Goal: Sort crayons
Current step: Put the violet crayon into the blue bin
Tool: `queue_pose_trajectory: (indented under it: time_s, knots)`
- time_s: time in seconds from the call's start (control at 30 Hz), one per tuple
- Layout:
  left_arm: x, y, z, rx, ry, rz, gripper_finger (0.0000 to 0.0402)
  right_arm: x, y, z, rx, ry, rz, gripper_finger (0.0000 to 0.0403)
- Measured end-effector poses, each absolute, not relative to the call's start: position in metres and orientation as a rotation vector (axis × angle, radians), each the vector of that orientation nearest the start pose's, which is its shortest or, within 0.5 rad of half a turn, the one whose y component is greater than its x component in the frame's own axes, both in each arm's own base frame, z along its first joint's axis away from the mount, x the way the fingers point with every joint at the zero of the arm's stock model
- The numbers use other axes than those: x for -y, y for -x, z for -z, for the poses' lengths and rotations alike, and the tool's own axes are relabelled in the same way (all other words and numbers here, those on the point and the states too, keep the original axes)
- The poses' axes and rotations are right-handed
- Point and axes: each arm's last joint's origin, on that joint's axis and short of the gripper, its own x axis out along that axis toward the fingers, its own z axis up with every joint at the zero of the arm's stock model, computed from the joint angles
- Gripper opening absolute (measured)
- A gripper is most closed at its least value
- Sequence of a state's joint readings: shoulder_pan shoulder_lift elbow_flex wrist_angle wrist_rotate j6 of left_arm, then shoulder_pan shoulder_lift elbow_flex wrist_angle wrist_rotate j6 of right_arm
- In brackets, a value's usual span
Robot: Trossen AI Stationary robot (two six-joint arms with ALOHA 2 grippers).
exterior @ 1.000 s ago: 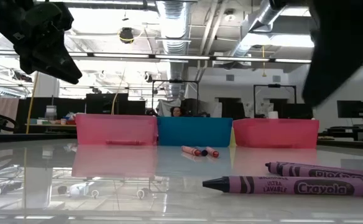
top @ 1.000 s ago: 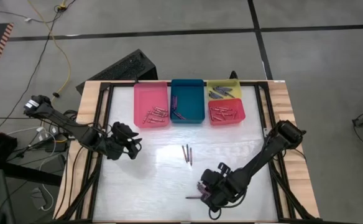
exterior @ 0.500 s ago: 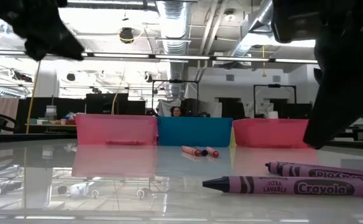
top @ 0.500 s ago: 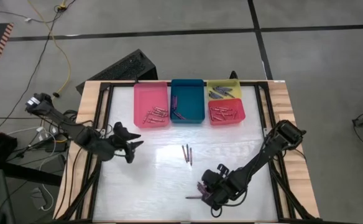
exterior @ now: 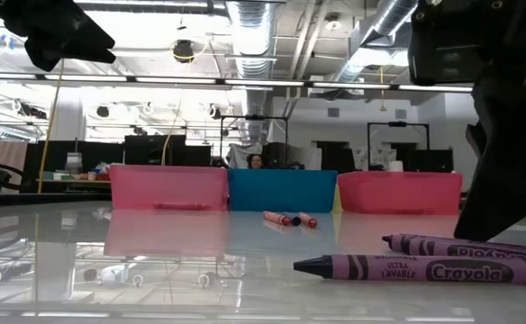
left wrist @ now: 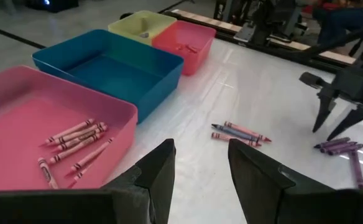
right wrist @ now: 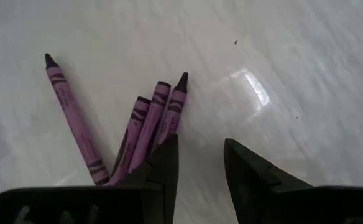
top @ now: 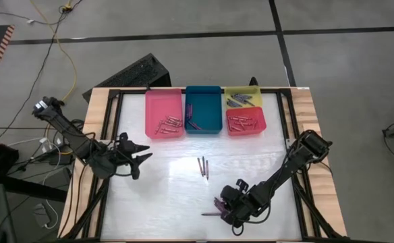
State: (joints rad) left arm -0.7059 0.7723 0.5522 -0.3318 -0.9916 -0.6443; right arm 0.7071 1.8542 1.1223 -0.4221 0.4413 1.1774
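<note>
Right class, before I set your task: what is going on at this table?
Two robot arms are sorting crayons into trays by colour. The right gripper hovers, open and empty, over a cluster of purple crayons at the table's near edge. The left gripper hangs open and empty at the left side. A few more crayons lie loose mid-table. The pink tray, teal tray, yellow tray and red tray each hold some crayons.

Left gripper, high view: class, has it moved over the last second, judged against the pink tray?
Yes. The left gripper has risen and turned a little, with hardly any shift across the table against the pink tray, its open fingers now pointing more toward the table's middle.
</note>
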Motion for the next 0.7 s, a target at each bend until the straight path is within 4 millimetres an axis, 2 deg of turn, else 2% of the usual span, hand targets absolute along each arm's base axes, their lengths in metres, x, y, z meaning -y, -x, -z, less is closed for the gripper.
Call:
queue_pose_trajectory:
  time_s: [0.23, 0.4, 0.5, 0.7]
  knots:
    - [0.082, -0.133, -0.249, -0.258, 0.219, -0.373, 0.0139, -0.218, -0.274, -0.15, -0.97, -0.428, 0.356, 0.0132]
    - [0.082, -0.133, -0.249, -0.257, 0.219, -0.373, 0.0139, -0.207, -0.274, -0.15, -0.988, -0.427, 0.452, 0.0132]
    - [0.082, -0.133, -0.249, -0.257, 0.219, -0.373, 0.0139, -0.206, -0.278, -0.154, -0.991, -0.392, 0.431, 0.0132]
    - [0.082, -0.133, -0.249, -0.257, 0.219, -0.374, 0.0139, -0.217, -0.289, -0.167, -0.933, -0.364, 0.311, 0.0132]
